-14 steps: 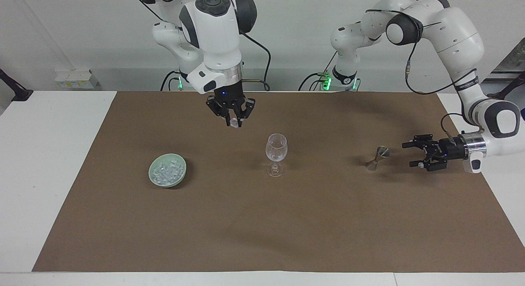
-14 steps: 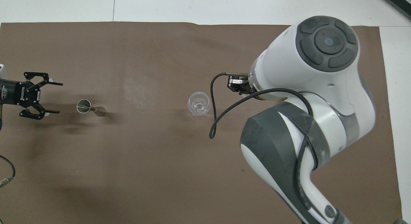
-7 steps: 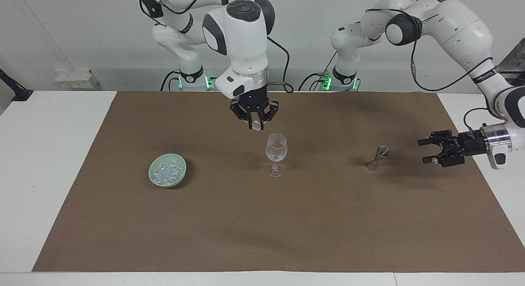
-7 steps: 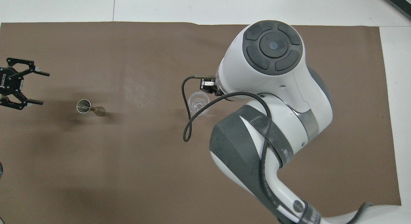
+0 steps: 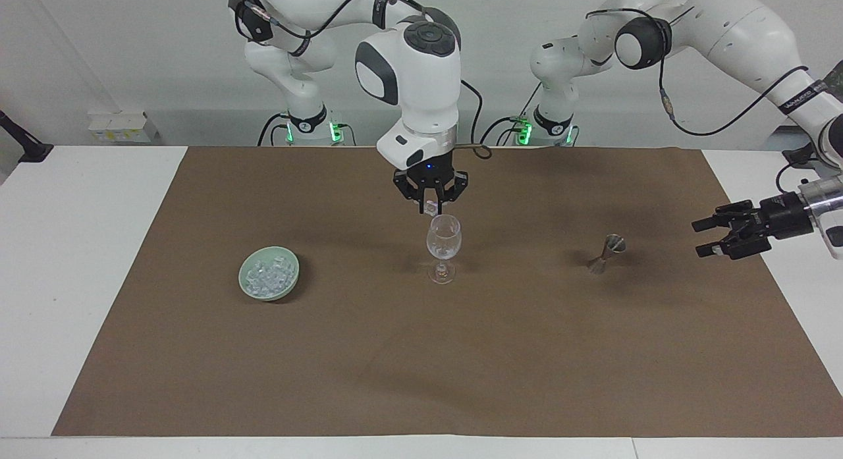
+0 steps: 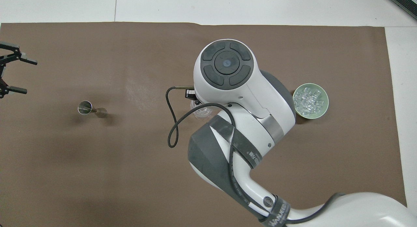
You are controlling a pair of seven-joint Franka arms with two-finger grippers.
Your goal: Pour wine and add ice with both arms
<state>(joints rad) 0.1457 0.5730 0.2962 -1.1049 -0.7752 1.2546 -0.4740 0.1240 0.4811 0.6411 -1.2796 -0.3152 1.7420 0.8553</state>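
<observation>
since a second ago the right gripper [image 5: 431,210] has swung from over bare mat to directly over the wine glass [image 5: 443,247], pinched shut on one ice cube [image 5: 432,209] just above the rim; the left gripper [image 5: 714,238] has drawn back from the metal jigger [image 5: 606,253] to the edge of the brown mat [image 5: 421,353] on the desk [image 5: 79,261], fingers spread wide and empty. remaining ice [image 6: 309,100] is heaped in the pale green bowl [image 6: 322,110], well off to the right gripper's side toward the right arm's end; wine in the glass cannot be made out

Clear ice cubes [image 5: 268,276] heaped in bowl [image 5: 245,284]
</observation>
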